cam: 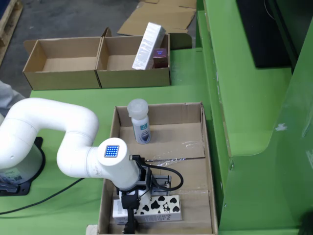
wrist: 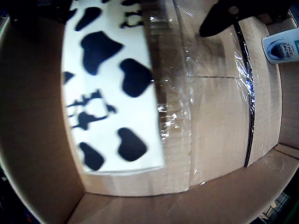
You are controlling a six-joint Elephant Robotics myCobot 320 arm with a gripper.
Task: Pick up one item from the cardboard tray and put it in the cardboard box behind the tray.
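Hovering low over the cow-print carton [cam: 159, 207] at the cardboard tray's [cam: 209, 161] near end.
Gripper [cam: 131, 211] spread unreadable; risks clipping the tray wall or nudging the carton askew instead of seating it squarely.

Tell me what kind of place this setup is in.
Probably a workshop or warehouse floor: a green metal workbench over bare grey concrete, open brown cardboard boxes, and flattened cardboard lying on the floor behind.

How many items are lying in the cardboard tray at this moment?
2. A cow-patterned carton lies at the near end of the cardboard tray, under the gripper; a white bottle stands at the far end. The arm may hide more.
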